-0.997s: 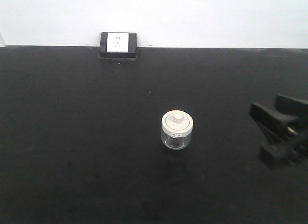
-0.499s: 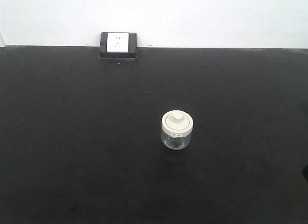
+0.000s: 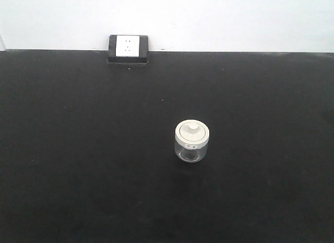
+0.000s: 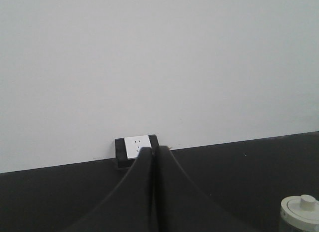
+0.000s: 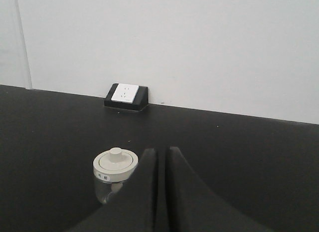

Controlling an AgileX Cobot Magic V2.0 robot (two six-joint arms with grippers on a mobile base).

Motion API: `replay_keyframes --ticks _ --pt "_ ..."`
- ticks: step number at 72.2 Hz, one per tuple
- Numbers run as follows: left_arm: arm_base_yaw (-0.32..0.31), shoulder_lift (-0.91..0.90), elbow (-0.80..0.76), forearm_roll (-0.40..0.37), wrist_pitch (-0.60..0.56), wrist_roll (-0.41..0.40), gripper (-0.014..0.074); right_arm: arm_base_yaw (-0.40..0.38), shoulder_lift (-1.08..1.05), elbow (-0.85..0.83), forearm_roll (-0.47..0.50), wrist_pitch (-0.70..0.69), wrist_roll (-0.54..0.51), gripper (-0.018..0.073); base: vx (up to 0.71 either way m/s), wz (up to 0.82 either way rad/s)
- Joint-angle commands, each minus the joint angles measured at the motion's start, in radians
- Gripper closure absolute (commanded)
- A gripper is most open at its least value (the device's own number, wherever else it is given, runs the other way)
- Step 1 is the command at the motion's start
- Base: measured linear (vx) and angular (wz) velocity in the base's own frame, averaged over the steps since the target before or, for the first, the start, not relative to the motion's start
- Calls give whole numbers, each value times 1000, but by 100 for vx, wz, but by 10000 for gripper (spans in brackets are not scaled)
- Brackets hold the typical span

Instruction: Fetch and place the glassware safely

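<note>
The glass jar [image 3: 192,142] stands upright on the black tabletop [image 3: 78,149], right of centre; it is small, squat and clear, with an off-white knobbed lid and a small label on the rim. Neither gripper shows in the front view. In the left wrist view my left gripper [image 4: 153,151] is shut and empty, and the jar [image 4: 300,212] sits far to its lower right. In the right wrist view my right gripper [image 5: 161,151] is shut and empty, with the jar [image 5: 114,174] just left of its fingers, apart from them.
A black box with a white socket face [image 3: 128,48] sits at the table's back edge against the white wall; it also shows in the left wrist view [image 4: 135,148] and the right wrist view [image 5: 126,96].
One second ago my right gripper showed at the right edge of the front view; it has since drawn back out of that view. The jar has not moved.
</note>
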Motion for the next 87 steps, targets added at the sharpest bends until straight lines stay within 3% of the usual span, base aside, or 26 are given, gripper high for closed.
replay_keyframes --ticks 1,64,76,87 --pt "-7 5 -27 -9 -69 -3 603 -7 12 -27 0 -74 0 568 0 0" --pt "-7 5 -25 -9 -69 0 603 -7 12 -27 4 -67 0 567 0 0" --pt "6 -28 37 -10 -64 0 603 -7 12 -27 4 -67 0 567 0 0" --pt "47 -131 144 -64 3 0 603 -7 12 -27 4 -67 0 567 0 0"
